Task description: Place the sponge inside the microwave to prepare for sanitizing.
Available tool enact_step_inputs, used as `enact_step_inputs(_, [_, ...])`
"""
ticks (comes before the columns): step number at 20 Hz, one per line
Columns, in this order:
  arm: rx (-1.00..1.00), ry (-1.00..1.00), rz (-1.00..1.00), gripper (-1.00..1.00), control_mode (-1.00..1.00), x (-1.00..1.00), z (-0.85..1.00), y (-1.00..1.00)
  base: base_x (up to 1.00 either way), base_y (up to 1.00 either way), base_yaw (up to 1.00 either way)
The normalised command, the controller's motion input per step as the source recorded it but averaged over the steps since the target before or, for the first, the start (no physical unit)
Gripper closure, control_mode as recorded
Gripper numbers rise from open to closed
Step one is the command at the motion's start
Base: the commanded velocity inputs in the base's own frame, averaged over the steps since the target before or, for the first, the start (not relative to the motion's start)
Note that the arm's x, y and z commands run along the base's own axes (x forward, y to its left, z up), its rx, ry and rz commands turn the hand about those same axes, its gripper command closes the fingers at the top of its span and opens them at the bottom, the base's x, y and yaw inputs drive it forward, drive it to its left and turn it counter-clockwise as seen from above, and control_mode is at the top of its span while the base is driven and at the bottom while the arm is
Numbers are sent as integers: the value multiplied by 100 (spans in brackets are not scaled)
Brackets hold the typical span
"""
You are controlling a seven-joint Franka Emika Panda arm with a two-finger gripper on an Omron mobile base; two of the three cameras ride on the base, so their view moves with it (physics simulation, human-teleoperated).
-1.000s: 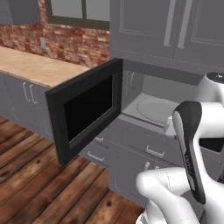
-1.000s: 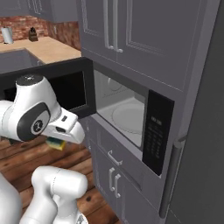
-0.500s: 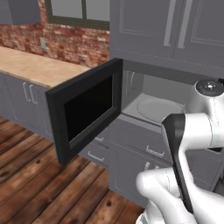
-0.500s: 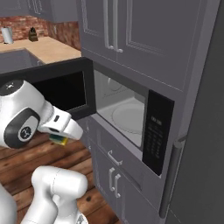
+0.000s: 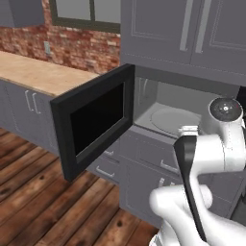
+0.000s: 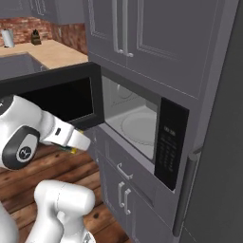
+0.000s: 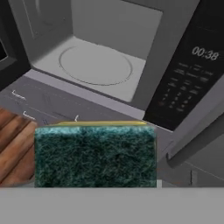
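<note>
Brick wall far left behind a wooden counter; grey cabinets up top, drawers below, plank floor near.

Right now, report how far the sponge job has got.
Done: the dark grey built-in microwave has its door open, and its round white turntable is bare. In hand: the yellow sponge with a dark green top sits in the pincer, outside the cavity. Left: carry it inside and release it.

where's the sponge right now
The sponge sits at the bottom of the hand view, in the end effector, outside and in front of the open microwave, below its turntable.
</note>
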Motion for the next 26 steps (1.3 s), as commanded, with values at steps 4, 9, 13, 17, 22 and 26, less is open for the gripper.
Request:
enact_step_inputs(4, [-16, -18, -7, 100, -100, 5, -8, -6, 0, 0, 0])
enact_step_inputs(9, [-2, -2, -8, 100, -100, 13, 1, -14, 0, 0, 0])
enact_step_inputs(13, [0, 0, -13, 100, -100, 45, -21, -23, 0, 0, 0])
enact_step_inputs(17, [5, -10, -4, 100, -100, 70, -10, -10, 0, 0, 0])
enact_step_inputs(22, [5, -11, -5, 100, -100, 77, -9, -13, 0, 0, 0])
enact_step_inputs(26, [8, -7, 1, 100, -100, 51, -6, -28, 0, 0, 0])
